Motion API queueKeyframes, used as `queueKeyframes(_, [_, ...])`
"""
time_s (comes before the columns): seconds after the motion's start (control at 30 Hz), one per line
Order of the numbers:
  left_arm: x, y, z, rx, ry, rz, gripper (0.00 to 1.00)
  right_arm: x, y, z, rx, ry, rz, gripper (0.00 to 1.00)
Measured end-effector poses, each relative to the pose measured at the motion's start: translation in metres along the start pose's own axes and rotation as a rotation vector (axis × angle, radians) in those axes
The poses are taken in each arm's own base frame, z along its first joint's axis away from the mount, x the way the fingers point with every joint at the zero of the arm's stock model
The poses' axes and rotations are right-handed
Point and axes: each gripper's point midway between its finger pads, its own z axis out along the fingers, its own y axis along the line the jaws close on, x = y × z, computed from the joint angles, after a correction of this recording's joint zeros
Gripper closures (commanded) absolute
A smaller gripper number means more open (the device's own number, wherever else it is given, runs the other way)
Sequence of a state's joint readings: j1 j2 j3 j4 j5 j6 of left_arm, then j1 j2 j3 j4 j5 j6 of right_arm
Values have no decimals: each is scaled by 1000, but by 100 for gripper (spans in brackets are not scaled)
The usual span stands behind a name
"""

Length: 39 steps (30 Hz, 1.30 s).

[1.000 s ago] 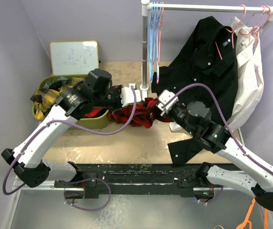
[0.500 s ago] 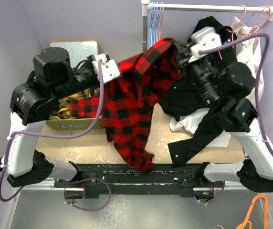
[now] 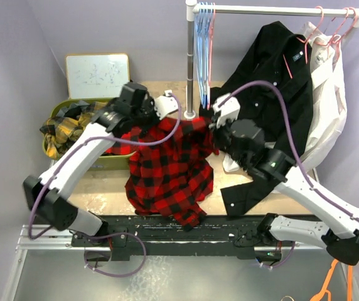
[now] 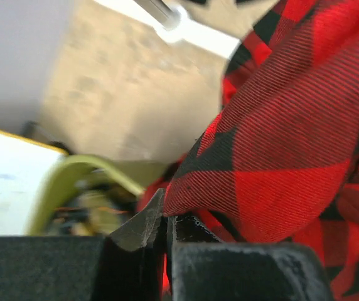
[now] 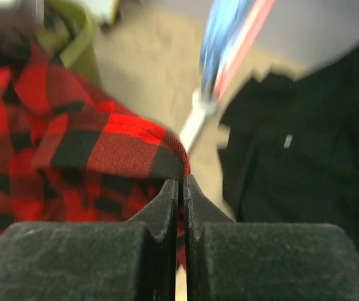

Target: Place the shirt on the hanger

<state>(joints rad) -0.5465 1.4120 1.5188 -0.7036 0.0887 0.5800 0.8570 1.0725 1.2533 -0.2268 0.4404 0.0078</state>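
The red-and-black check shirt [image 3: 167,169] is held up over the table's middle, its lower part hanging past the front edge. My left gripper [image 3: 169,113] is at its upper left corner and my right gripper [image 3: 212,119] at its upper right corner. In the left wrist view the gripper [image 4: 166,216] is shut on a fold of the shirt [image 4: 280,144]. In the right wrist view the gripper [image 5: 181,182] is shut on the hem of the shirt [image 5: 91,144]. A pink hanger [image 3: 210,44] hangs on the rail beside the blue ones, just behind both grippers.
Blue hangers [image 3: 199,44] hang by the rail's pole [image 3: 191,69]. A black shirt [image 3: 273,81] and a white shirt [image 3: 327,100] hang at right. A green bin [image 3: 113,161] with yellow plaid cloth [image 3: 60,128] and a whiteboard [image 3: 96,75] stand left. An orange hanger [image 3: 330,282] lies bottom right.
Both arms lifted the shirt from a crumpled heap high into the air, then came down. The shirt now hangs from the grippers, both grips kept.
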Motion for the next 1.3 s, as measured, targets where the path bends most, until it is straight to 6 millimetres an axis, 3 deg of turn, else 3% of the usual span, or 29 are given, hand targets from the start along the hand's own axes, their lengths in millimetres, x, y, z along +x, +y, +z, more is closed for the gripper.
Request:
queueKeyframes(0.07, [31, -18, 34, 84, 83, -44, 96, 72, 7, 4, 19, 147, 47, 100])
queueKeyframes(0.1, [40, -28, 50, 128, 109, -62, 96, 92, 8, 1, 28, 187, 71, 100])
queueKeyframes(0.23, [56, -56, 98, 253, 150, -125, 94, 158, 10, -1, 96, 307, 187, 100])
queueKeyframes(0.3, [59, -62, 115, 285, 161, -148, 88, 170, 7, 1, 129, 324, 238, 100])
queueKeyframes(0.33, [60, -63, 124, 297, 165, -157, 81, 173, 4, 4, 149, 326, 272, 100])
queueKeyframes(0.4, [60, -64, 138, 307, 172, -173, 38, 176, -8, 13, 196, 323, 342, 100])
queueKeyframes(0.47, [59, -62, 143, 305, 176, -186, 8, 180, -25, 23, 262, 317, 404, 100])
queueKeyframes(0.5, [57, -60, 143, 300, 178, -197, 0, 183, -33, 27, 295, 318, 424, 100])
queueKeyframes(0.63, [44, -45, 128, 245, 173, -214, 1, 204, -44, 38, 362, 362, 450, 100])
queueKeyframes(0.73, [30, -35, 90, 212, 155, -211, 1, 223, -56, 44, 413, 410, 471, 100])
queueKeyframes(0.83, [5, -29, 31, 201, 81, -182, 1, 235, -75, 48, 463, 432, 506, 100])
queueKeyframes(0.9, [-9, -35, -6, 217, 38, -147, 1, 237, -85, 50, 481, 430, 525, 100])
queueKeyframes(0.97, [-16, -54, -29, 250, 20, -94, 1, 235, -91, 52, 490, 417, 540, 100])
queueKeyframes(1.03, [-13, -97, -39, 345, 37, -16, 1, 233, -93, 54, 483, 405, 554, 100])
queueKeyframes(1.1, [6, -145, -41, 476, 99, 57, 1, 232, -93, 56, 475, 397, 563, 100])
queueKeyframes(1.17, [34, -181, -32, 578, 202, 95, 1, 232, -92, 56, 463, 395, 570, 100])
queueKeyframes(1.3, [73, -212, -8, 655, 342, 130, 1, 232, -91, 55, 451, 384, 579, 100])
